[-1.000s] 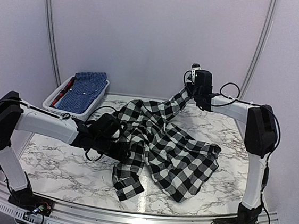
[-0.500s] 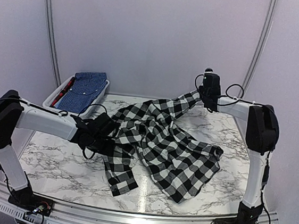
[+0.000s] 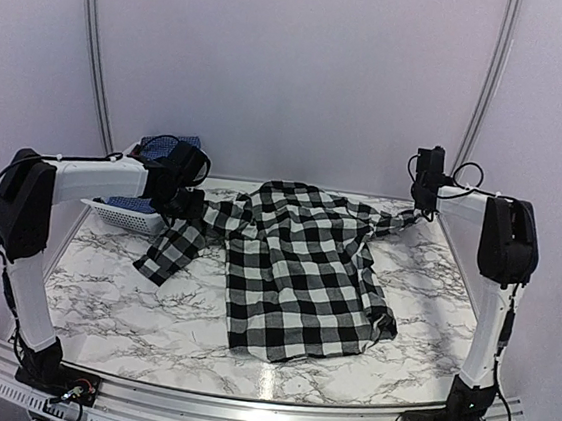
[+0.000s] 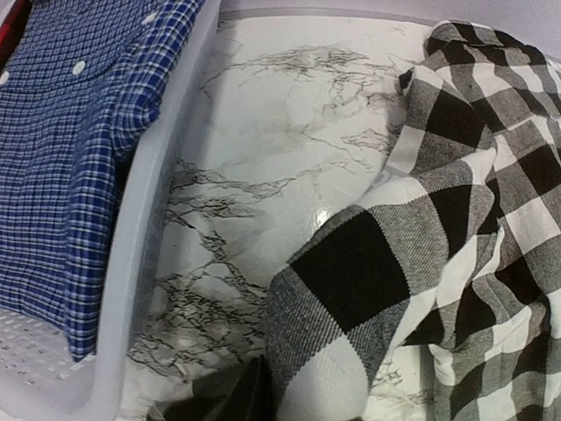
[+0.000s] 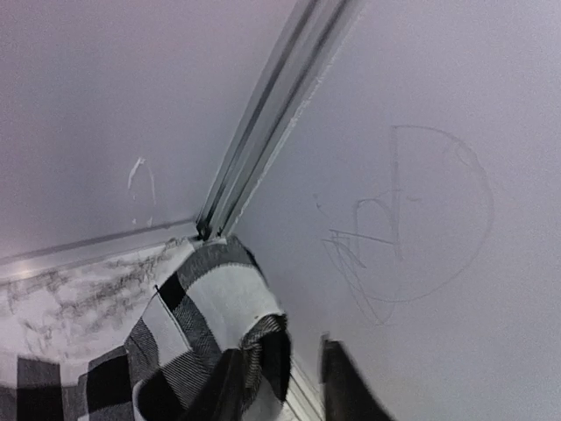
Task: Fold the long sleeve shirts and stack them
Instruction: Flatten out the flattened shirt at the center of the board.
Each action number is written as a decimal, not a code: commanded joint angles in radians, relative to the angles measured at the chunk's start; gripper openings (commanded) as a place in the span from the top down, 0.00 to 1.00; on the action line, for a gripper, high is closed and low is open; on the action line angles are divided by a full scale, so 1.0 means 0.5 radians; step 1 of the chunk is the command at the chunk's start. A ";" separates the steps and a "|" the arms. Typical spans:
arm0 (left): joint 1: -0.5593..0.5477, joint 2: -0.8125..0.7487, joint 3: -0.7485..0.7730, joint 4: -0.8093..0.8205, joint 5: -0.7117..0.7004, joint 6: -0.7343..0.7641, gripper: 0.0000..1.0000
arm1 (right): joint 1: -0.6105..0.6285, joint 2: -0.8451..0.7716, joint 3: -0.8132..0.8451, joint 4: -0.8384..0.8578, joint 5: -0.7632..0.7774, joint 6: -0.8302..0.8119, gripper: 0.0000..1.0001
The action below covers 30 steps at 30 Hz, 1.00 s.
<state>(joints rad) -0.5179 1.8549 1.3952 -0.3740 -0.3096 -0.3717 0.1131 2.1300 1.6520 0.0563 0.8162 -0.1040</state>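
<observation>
The black-and-white checked long sleeve shirt (image 3: pixel 300 273) lies spread on the marble table, one sleeve stretched left and the other toward the back right corner. My left gripper (image 3: pixel 189 204) is at the left sleeve, whose cuff end trails down onto the table. In the left wrist view the checked cloth (image 4: pixel 456 202) covers the jaws, and only one dark finger (image 4: pixel 241 394) shows. My right gripper (image 3: pixel 425 198) is at the right cuff. In the right wrist view that gripper (image 5: pixel 282 390) is open, and the cuff (image 5: pixel 210 298) lies against its left finger.
A white slotted basket (image 3: pixel 120 216) stands at the back left, its rim (image 4: pixel 149 228) close beside my left gripper, and holds a blue printed shirt (image 4: pixel 70 149). The wall and a metal corner rail (image 5: pixel 263 114) are right behind my right gripper.
Both arms swung outward and drew the sleeves apart, so the bunched shirt now lies spread. The left gripper went back toward the basket. The right went into the back corner and opened.
</observation>
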 commanded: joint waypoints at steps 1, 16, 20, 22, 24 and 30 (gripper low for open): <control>0.003 0.125 0.175 -0.169 0.097 0.053 0.68 | 0.141 -0.106 0.038 -0.090 -0.084 0.006 0.53; -0.303 -0.343 0.012 -0.182 -0.061 0.081 0.01 | 0.649 -0.726 -0.544 -0.539 -0.391 0.400 0.05; -0.437 -0.494 -0.160 -0.182 0.105 -0.097 0.06 | 0.826 -1.026 -0.875 -0.692 -0.485 0.648 0.08; -0.519 -0.538 -0.295 -0.163 0.173 -0.228 0.11 | 0.950 -1.174 -1.048 -0.733 -0.445 0.724 0.10; -0.600 -0.565 -0.423 -0.135 0.228 -0.383 0.19 | 1.053 -1.284 -1.182 -0.808 -0.443 0.822 0.14; -0.830 -0.691 -0.840 0.105 0.283 -0.923 0.33 | 1.296 -1.610 -1.450 -1.077 -0.470 1.118 0.19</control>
<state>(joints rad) -0.8787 1.5688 1.0805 -0.4057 -0.2081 -0.6155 0.7071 1.4250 0.9737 -0.3698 0.5907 0.3172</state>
